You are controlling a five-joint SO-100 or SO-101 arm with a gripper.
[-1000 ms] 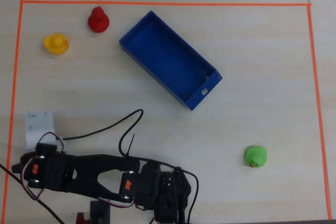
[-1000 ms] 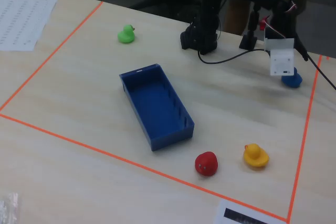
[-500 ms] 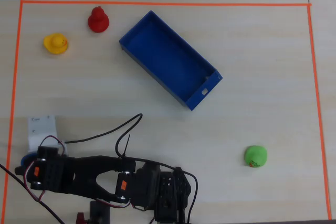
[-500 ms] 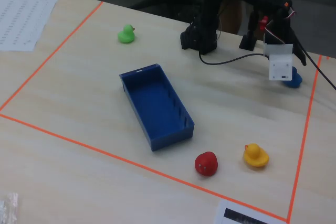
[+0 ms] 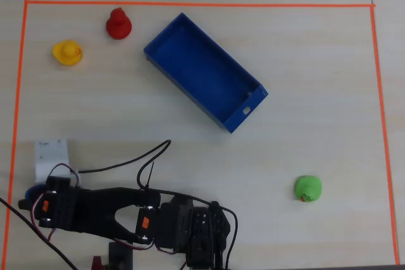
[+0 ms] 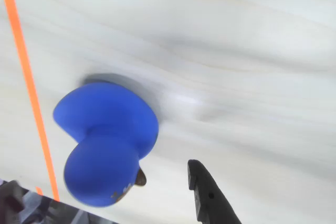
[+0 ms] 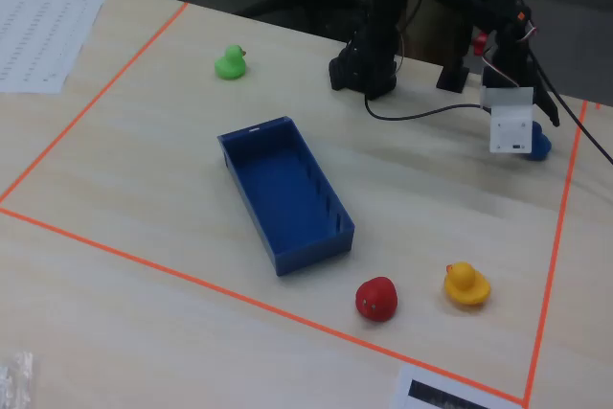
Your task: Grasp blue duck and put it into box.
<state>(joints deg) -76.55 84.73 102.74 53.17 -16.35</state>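
Table (image 5: 304, 42): pale wood surface, work area framed by orange tape (image 5: 190, 4); arm (image 5: 126, 213) lies along the bottom edge of the overhead view, reaching toward the lower-left corner.

Box (image 5: 202, 71): blue plastic tray, low walls, sits diagonally in the upper middle of the overhead view, slot in its lower-right short end; empty; well apart from the arm's working end.

Gripper (image 6: 157, 203): only one dark fingertip (image 6: 202, 190) shows clearly in the wrist view, just right of the blue duck; the other side is a blurred dark shape at the lower-left corner; the duck seems to sit between them with a gap at the visible finger, so the jaws read as spread wide and holding nothing.

Blue duck (image 6: 107, 140): on the table near the tape line, at the lower-left corner in the overhead view (image 5: 33, 191), mostly hidden there by the arm; in the fixed view a sliver shows behind the white camera housing (image 7: 508, 126) at (image 7: 540, 146).

Other ducks: green (image 5: 308, 188), yellow (image 5: 67, 52), red (image 5: 118, 24); all well apart from the blue one.

Handling, judged: small, light, smooth and rounded, probably rubbery; likely to squirt out of a pinch on the head; better to close across the wide body, low down.
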